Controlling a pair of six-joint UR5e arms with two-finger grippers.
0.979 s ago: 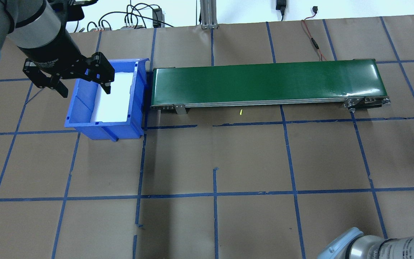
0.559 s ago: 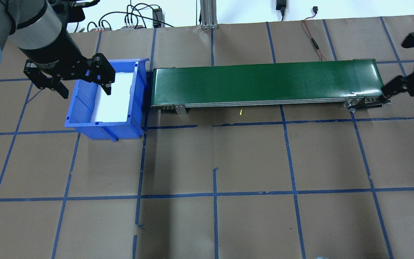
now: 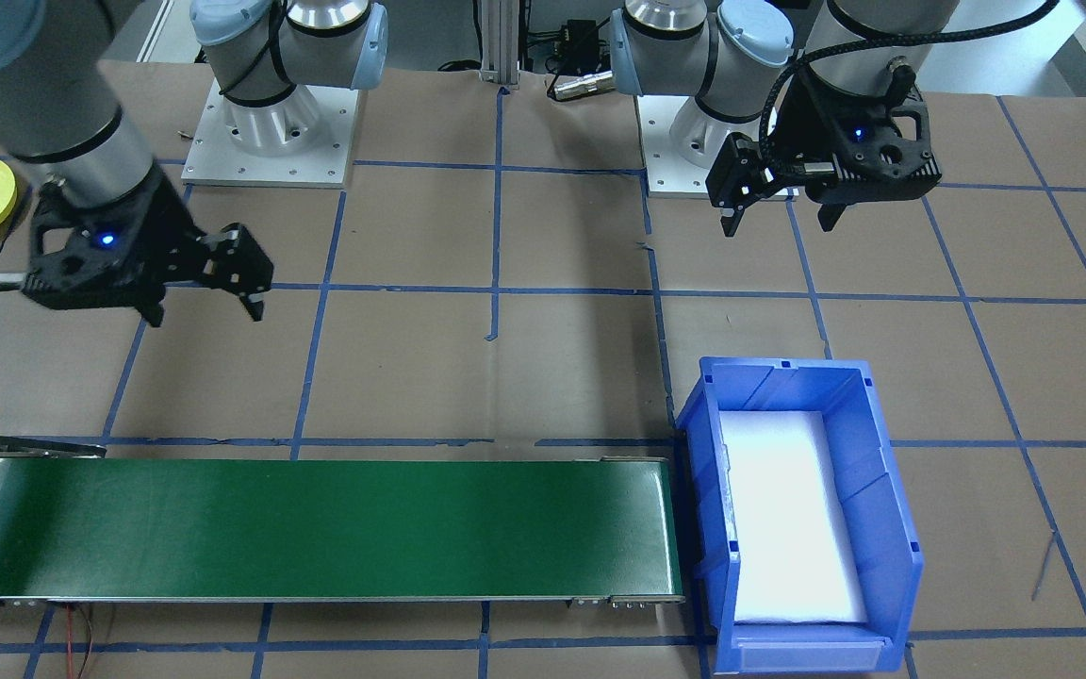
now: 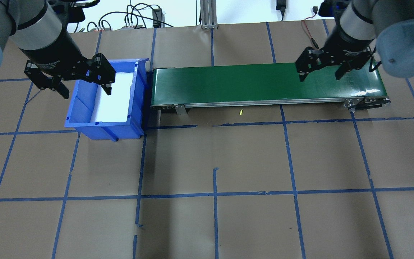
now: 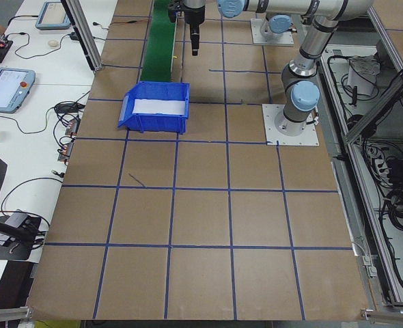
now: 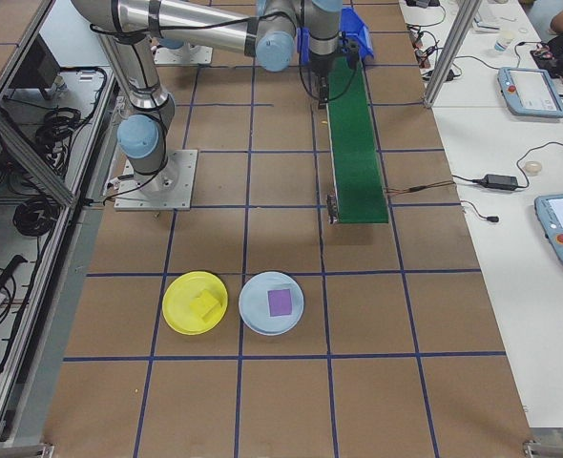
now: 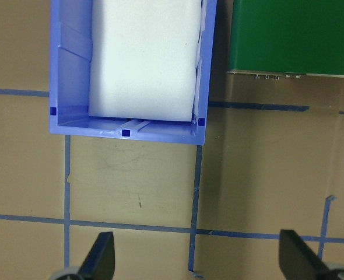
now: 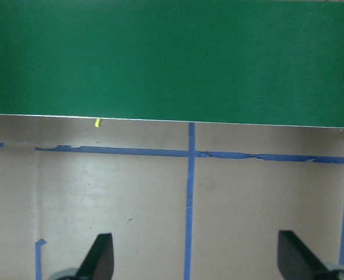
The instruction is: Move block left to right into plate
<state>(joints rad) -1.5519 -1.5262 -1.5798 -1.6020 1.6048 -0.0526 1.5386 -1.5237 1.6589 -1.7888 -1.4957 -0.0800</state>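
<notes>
No block shows in the blue bin (image 4: 74, 108) or on the green conveyor belt (image 4: 228, 82). A yellow block (image 6: 205, 304) lies in a yellow plate (image 6: 174, 310), and a purple block (image 6: 280, 301) lies in a pale blue plate (image 6: 253, 310). Both plates sit on the table past the belt's right end. My left gripper (image 4: 84, 90) hangs open and empty above the table in front of the bin, and also appears as the left gripper (image 3: 779, 222). My right gripper (image 4: 320, 76) hovers open and empty over the table in front of the belt's right part, and also appears as the right gripper (image 3: 205, 313).
White foam (image 4: 113, 97) lines the bin, which stands against the belt's left end. A small yellow scrap (image 4: 240, 112) lies on the paper just in front of the belt. Brown paper with blue tape lines covers the table (image 4: 214, 162). Cables run along the far edge.
My right arm has swung in from the table's right side to above the table in front of the belt's right part. The left arm and the bin have stayed put.
</notes>
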